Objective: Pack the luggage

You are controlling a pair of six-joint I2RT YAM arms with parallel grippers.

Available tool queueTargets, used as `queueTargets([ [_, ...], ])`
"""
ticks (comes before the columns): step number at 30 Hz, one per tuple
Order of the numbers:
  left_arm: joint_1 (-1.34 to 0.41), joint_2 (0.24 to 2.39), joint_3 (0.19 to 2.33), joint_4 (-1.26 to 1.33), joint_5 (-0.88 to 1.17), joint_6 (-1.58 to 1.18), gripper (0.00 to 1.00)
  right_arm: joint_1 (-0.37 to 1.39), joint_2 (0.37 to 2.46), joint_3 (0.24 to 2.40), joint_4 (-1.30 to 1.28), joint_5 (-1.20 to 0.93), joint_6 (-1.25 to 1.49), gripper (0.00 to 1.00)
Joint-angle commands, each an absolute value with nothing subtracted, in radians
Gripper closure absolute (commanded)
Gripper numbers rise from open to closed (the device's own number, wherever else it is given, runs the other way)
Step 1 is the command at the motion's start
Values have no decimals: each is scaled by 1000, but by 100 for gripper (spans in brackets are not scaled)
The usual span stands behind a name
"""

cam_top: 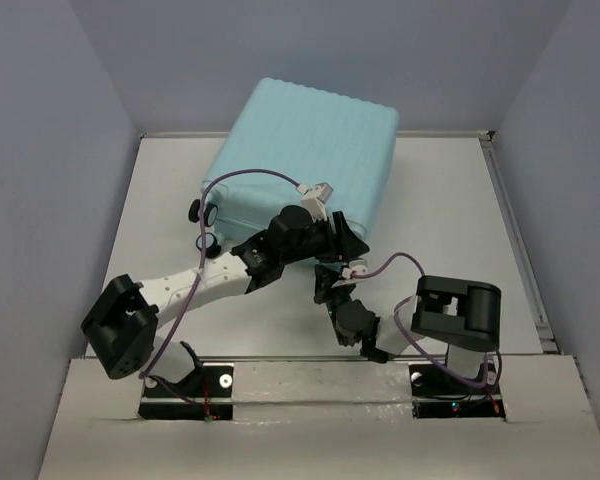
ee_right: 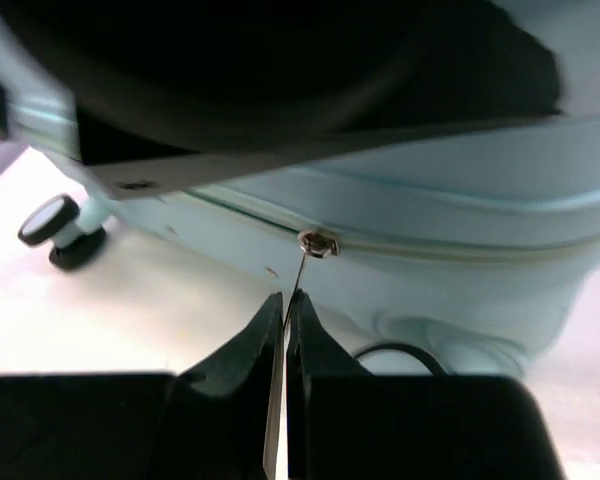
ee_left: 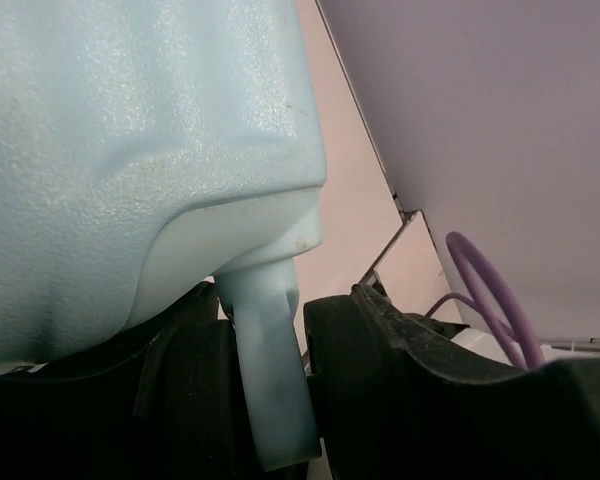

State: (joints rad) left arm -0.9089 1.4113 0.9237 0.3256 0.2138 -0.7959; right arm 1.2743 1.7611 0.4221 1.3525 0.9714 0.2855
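The luggage (cam_top: 305, 150), a pale aqua ribbed hard-shell suitcase, lies closed at the back middle of the table, slightly turned. My left gripper (cam_top: 325, 232) is at its near edge, shut on a pale blue handle post (ee_left: 270, 370) under the shell (ee_left: 120, 150). My right gripper (cam_top: 330, 282) sits just in front of the near side, shut on the thin metal zipper pull (ee_right: 297, 272) that hangs from the slider (ee_right: 318, 243) on the zip line. A caster wheel (ee_right: 52, 222) shows at the left in the right wrist view.
Two black-and-white wheels (cam_top: 202, 214) stick out at the suitcase's left corner. White table (cam_top: 450, 220) has grey walls on three sides and a raised rail (cam_top: 515, 230) along its right edge. Purple cables loop over both arms.
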Motion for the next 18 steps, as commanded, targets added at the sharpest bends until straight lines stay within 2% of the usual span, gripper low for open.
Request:
queueTargets([
  [1, -923, 1466, 1095, 634, 420, -943, 89, 1407, 1887, 577, 1712, 654, 133, 93],
  [4, -933, 1470, 1140, 600, 439, -930, 84, 1407, 1927, 650, 1701, 545, 179, 93],
  [5, -933, 1457, 1144, 591, 430, -922, 80, 1407, 1928, 653, 1686, 522, 187, 93],
  [6, -933, 1448, 1140, 574, 426, -910, 61, 1407, 1922, 644, 1675, 493, 227, 93],
  [7, -931, 1440, 1137, 563, 423, -902, 49, 1407, 1905, 625, 1674, 497, 242, 93],
  [8, -928, 1421, 1125, 539, 422, -876, 27, 1407, 1892, 556, 1696, 552, 271, 93],
  [9, -922, 1410, 1118, 523, 408, -861, 20, 1407, 1858, 510, 1715, 581, 291, 93],
  [13, -861, 1326, 1085, 442, 396, -784, 1, 1407, 1748, 327, 1715, 760, 336, 93],
  [18, -776, 1204, 1097, 223, 310, -618, 1, 1407, 1626, 236, 1619, 813, 359, 93],
])
